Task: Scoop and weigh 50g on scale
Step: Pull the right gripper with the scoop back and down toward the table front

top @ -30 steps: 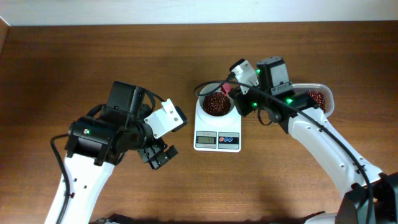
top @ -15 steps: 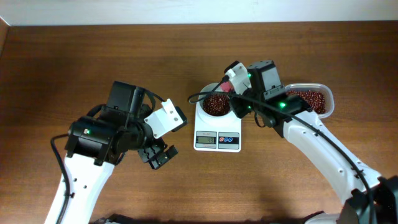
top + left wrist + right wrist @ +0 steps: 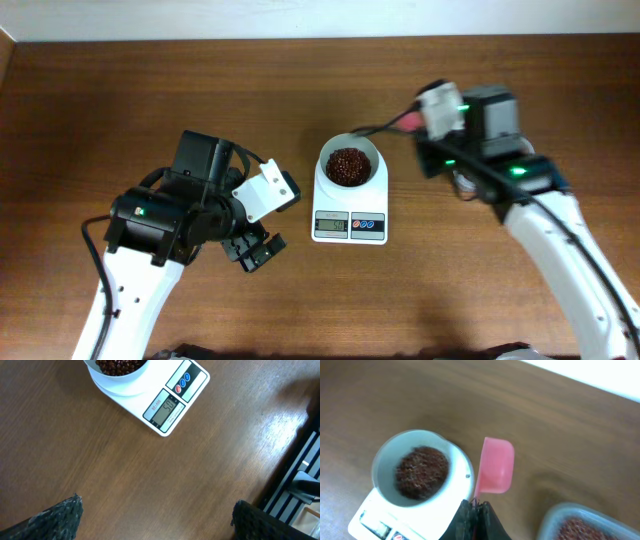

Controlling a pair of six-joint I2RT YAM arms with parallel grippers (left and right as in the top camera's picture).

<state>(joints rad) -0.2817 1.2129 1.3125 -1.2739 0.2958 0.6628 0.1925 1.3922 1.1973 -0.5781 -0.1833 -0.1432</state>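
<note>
Since 1 second ago the right arm has swung off the bowl (image 3: 372, 162) toward the right, taking the pink spoon (image 3: 496, 466) with it, while the left arm has not moved.

Nearest, on the left, the left gripper (image 3: 256, 250) hangs over the bare table (image 3: 120, 90) with its 2 fingers spread fully apart and nothing between them. I judge it is parked there to keep out of the way, and its camera looks at the display (image 3: 165, 408).

Further in, at the middle, stands the scale (image 3: 349, 205). Its display is lit, but I cannot read the digits with certainty. The bowl sits on the far part of the scale, and the beans (image 3: 348, 166) make a dark heap in its bottom.

Farther and to the right, the right gripper (image 3: 476, 509) is closed tight on the handle of the spoon. The scoop is held level just beside the bowl and looks empty, so probably its load is already poured. It hangs between the bowl and the tub (image 3: 552, 510), which holds more beans. That position allows either 1 more scoop or a stop, depending on how close the reading is to 50 g.
</note>
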